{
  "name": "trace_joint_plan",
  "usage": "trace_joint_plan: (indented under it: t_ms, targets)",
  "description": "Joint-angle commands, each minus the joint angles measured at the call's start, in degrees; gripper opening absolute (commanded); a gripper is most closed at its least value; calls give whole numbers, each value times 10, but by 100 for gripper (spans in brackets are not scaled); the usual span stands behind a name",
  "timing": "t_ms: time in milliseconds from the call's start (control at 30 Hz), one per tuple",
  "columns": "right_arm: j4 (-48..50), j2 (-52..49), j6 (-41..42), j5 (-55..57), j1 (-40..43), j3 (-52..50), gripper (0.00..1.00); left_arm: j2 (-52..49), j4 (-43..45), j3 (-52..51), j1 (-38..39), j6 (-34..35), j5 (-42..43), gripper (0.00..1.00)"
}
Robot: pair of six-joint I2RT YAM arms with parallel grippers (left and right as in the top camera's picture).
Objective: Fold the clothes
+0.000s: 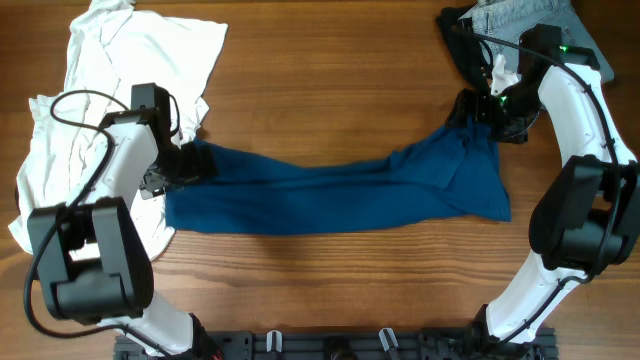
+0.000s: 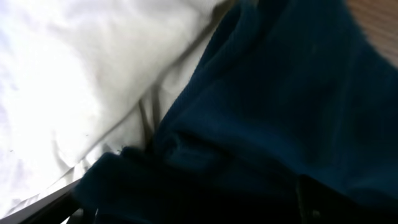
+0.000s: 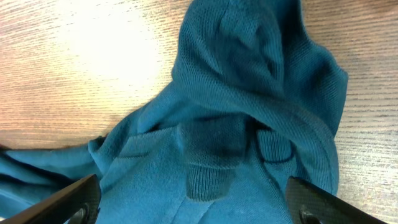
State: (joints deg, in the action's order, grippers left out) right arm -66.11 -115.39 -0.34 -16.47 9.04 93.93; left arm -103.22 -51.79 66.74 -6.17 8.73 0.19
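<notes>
The dark-blue T-shirt (image 1: 330, 190) lies stretched in a crumpled band across the middle of the table. My left gripper (image 1: 188, 165) is at its left end. In the left wrist view the blue cloth (image 2: 273, 106) fills the space between the fingers (image 2: 193, 205), which sit wide apart and mostly in shadow. My right gripper (image 1: 488, 108) is at the shirt's bunched right end. Its fingers (image 3: 196, 202) are wide open over the blue cloth (image 3: 249, 93) and do not pinch it. The white shirt (image 1: 110, 70) lies crumpled at the far left, and it also shows in the left wrist view (image 2: 74, 81).
A pale denim garment (image 1: 520, 18) with a dark item beside it lies at the back right corner. The white shirt reaches the table's left edge and lies partly under my left arm. Bare wood (image 1: 330, 80) lies behind the blue shirt.
</notes>
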Motion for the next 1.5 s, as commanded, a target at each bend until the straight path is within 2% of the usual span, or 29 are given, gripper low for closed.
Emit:
trace_joint_plan:
  t_ms: [0, 133, 300, 500, 700, 800, 900, 1267, 1300, 1333, 1367, 1467]
  targets:
    - [8, 6, 5, 3, 0, 9, 100, -16, 3, 6, 0, -23, 22, 100]
    - [10, 6, 5, 3, -1, 8, 99, -19, 21, 2, 21, -23, 35, 100]
    - [10, 6, 5, 3, -1, 8, 99, -24, 84, -32, 64, -21, 29, 100]
    - [10, 6, 5, 3, -1, 8, 100, -37, 85, -38, 57, 42, -99, 99]
    - [12, 6, 5, 3, -1, 5, 99, -37, 70, -35, 46, 38, -116, 98]
    - [13, 6, 5, 3, -1, 3, 100, -37, 79, -35, 48, 28, -99, 96]
    - [16, 6, 5, 3, -1, 2, 99, -37, 88, -35, 58, 20, -43, 89]
    - [18, 6, 5, 3, -1, 2, 100, -77, 92, -49, 76, 22, -36, 82]
    - [18, 6, 5, 3, -1, 2, 100, -81, 92, -49, 76, 22, -37, 79]
    - [18, 6, 5, 3, -1, 2, 99, -84, 94, -49, 75, 22, -40, 72]
    - [18, 6, 7, 3, -1, 2, 100, -86, 94, -49, 73, 22, -51, 57]
    - [19, 6, 25, 3, -1, 2, 99, -85, 89, -47, 54, 23, -78, 4]
